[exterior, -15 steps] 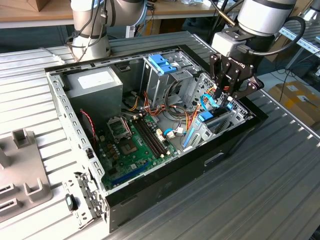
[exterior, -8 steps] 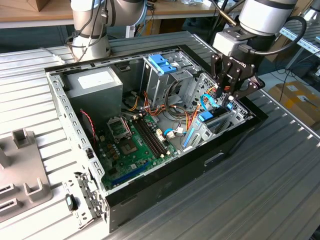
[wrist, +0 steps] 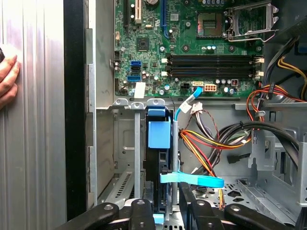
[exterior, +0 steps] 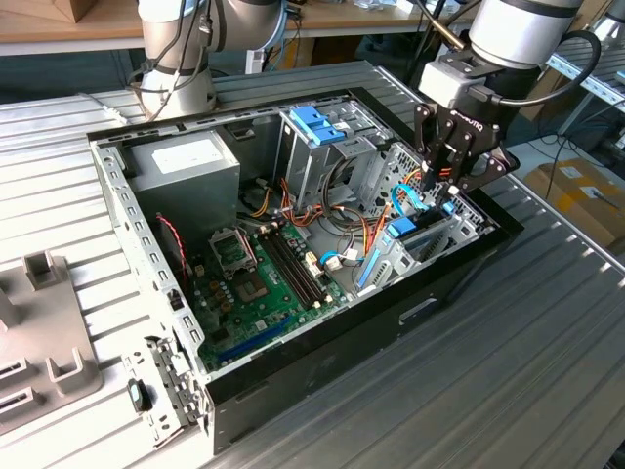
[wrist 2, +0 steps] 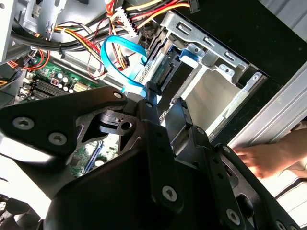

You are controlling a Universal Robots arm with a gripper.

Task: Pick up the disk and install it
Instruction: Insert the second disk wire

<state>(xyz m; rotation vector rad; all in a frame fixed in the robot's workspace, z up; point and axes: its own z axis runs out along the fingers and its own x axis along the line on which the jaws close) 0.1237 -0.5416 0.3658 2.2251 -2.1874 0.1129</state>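
Grey fixture block (exterior: pixel 44 337): lay on the ribbed metal table (exterior: pixel 508 371) at the exterior view's left, well apart from the computer case (exterior: pixel 293 293).
Power supply (exterior: pixel 186 166): sat in the case's far corner toward the exterior view's left, a white sticker on top.
Motherboard (exterior: pixel 259 283): lay flat on the case floor, its empty processor socket and memory slots exposed; it also appeared in the first wrist view (wrist: pixel 192 48).
Blue-topped cage (exterior: pixel 322 132): stood upright near the middle of the case, just beyond the bundle of coloured wires.
Disk (wrist: pixel 162 167): stood on edge in the drive bay (wrist: pixel 127 158) at the case's front wall, a blue tab above it and a blue flat cable (wrist: pixel 192 179) crossing its lower part; in the second wrist view (wrist 2: pixel 158 62) it sat between the bay's metal walls.
Gripper (exterior: pixel 444 191): hung over the drive bay at the exterior view's right, its black fingers (wrist: pixel 141 211) set on either side of the disk's edge; whether they actually clamped it could not be told.
Person's hand (wrist 2: pixel 261 158): was well away outside the case wall beside the bay.
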